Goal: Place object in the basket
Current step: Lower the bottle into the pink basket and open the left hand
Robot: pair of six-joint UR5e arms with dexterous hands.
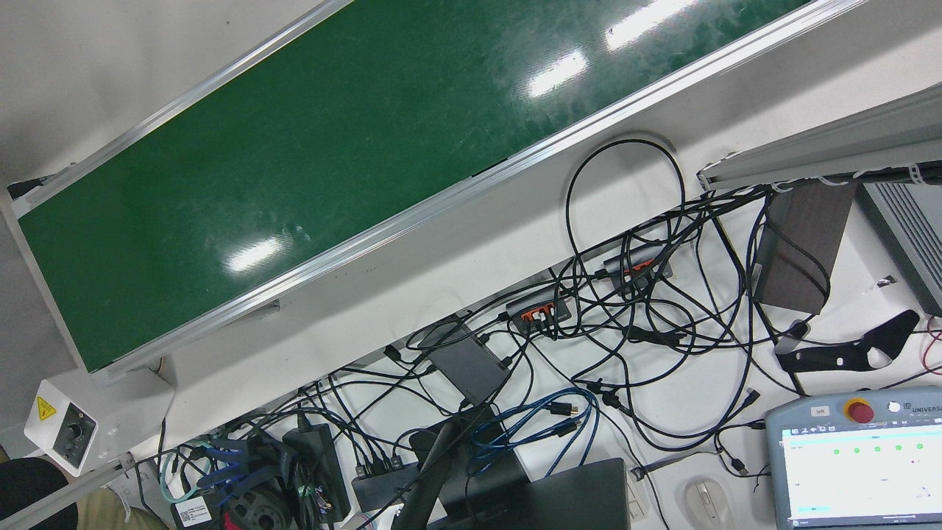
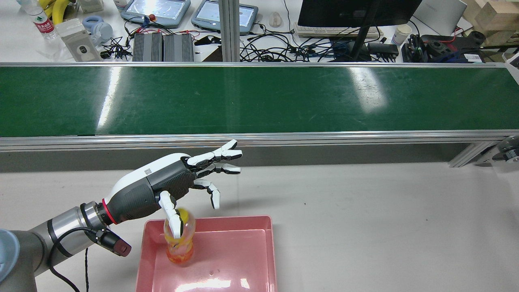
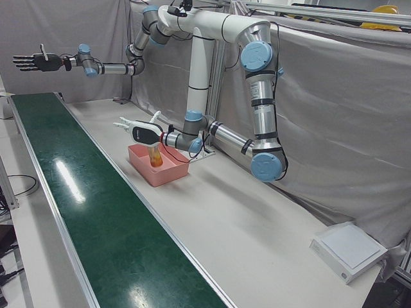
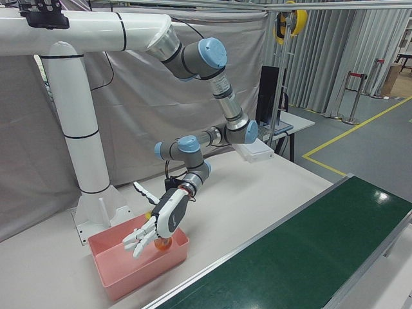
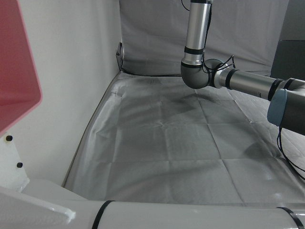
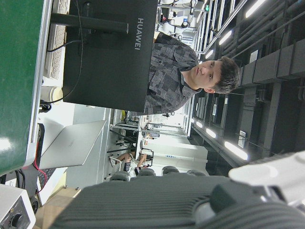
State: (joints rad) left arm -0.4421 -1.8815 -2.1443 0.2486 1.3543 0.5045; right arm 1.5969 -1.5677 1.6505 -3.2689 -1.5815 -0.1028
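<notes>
**Bottle upright in pink basket, left hand open above it**

The left hand (image 2: 178, 178) sits over the far-left corner of the pink basket (image 2: 243, 227) in the rear view, palm facing sideways, fingers (image 2: 215, 156) spread wide and pointing toward the green conveyor belt (image 2: 259, 99). It grips nothing. The thumb sticks up above the orange-yellow bottle (image 2: 180, 243); whether the hand touches it, cannot tell. The other fingers are well clear of the bottle, stretched forward past the basket's far rim.

The bottle stands upright inside the basket, in its left part near the far wall, base on the basket floor. In the right-front view the bottle (image 4: 162, 243) shows just below and behind the open left hand (image 4: 161, 222); in the left-front view the bottle (image 3: 156, 158) stands in the basket (image 3: 168, 174) directly under the hand (image 3: 142, 131).

The basket rests on the grey surface (image 2: 385, 227) between the robot and the belt, close to the robot's side.

The right hand (image 3: 35, 61) is seen in the left-front view only, raised high over the far end of the belt, well apart from the basket, fingers extended flat and apart, holding nothing.

The front view shows the belt with nothing on it, plus a tangle of cables (image 1: 625, 309) and a teach pendant (image 1: 857, 464).
</notes>
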